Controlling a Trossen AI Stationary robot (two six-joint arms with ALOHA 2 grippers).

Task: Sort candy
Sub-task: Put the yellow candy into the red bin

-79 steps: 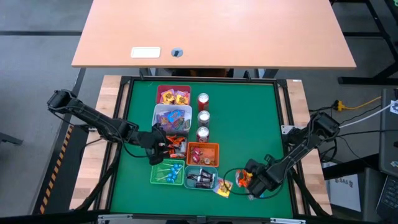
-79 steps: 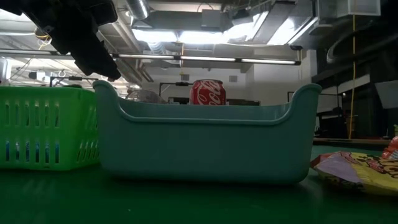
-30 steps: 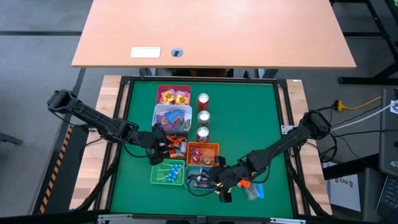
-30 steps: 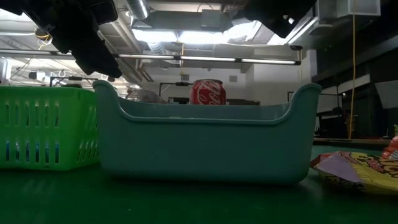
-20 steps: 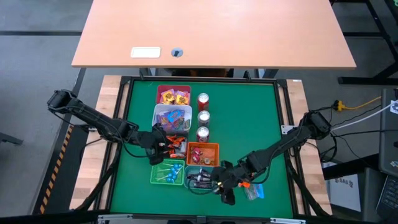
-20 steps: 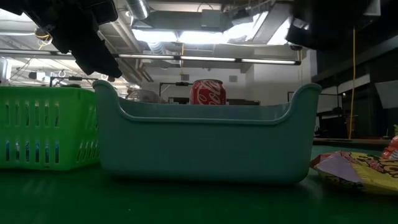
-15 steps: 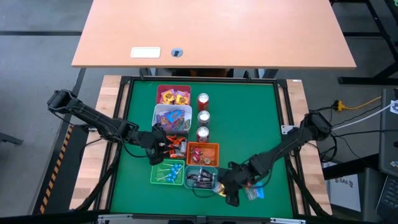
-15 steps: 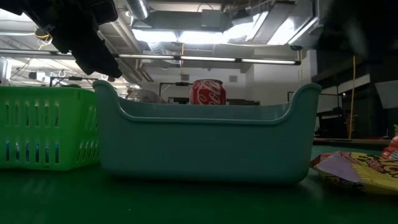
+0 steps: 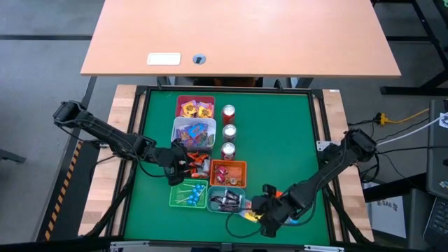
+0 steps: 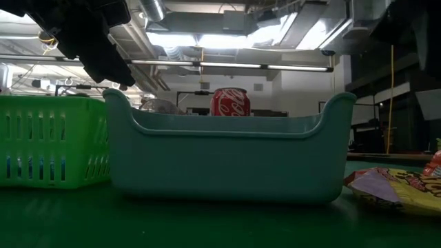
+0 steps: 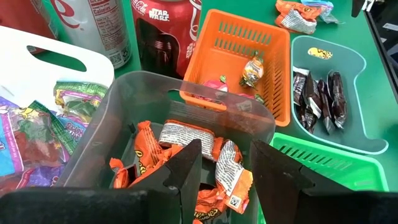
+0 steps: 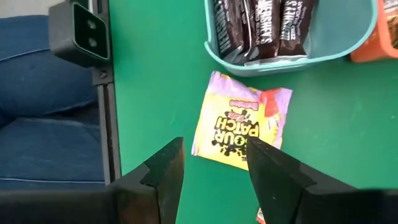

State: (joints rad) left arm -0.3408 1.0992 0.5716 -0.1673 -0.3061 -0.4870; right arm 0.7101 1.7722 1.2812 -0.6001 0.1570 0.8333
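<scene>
A yellow candy packet [image 12: 239,127] lies flat on the green mat next to the teal bin [image 12: 348,46], which holds dark wrapped candy [image 12: 261,22]. My right gripper [image 12: 214,171] hangs open just above the packet's near side, touching nothing; in the high view it [image 9: 260,215] is near the table's front edge. My left gripper [image 11: 225,171] stands open over the clear bin [image 11: 124,99] of orange-wrapped candy [image 11: 186,140], holding nothing. In the low view the yellow packet [image 10: 400,189] lies to the right of the teal bin [image 10: 227,155].
Bins stand in a column: red [image 9: 195,107], white [image 9: 194,131], clear [image 9: 228,173], and green [image 9: 188,194] with blue lollipops. Three cans [image 9: 228,131] stand beside them. Loose orange candy [image 11: 297,15] lies on the mat. A person's legs in jeans [image 12: 50,93] are beyond the front edge.
My right gripper has gone from right of the teal bin toward the table's middle and near edge, rising and turning, and now hangs by the yellow packet, which it has uncovered. My left arm has kept still.
</scene>
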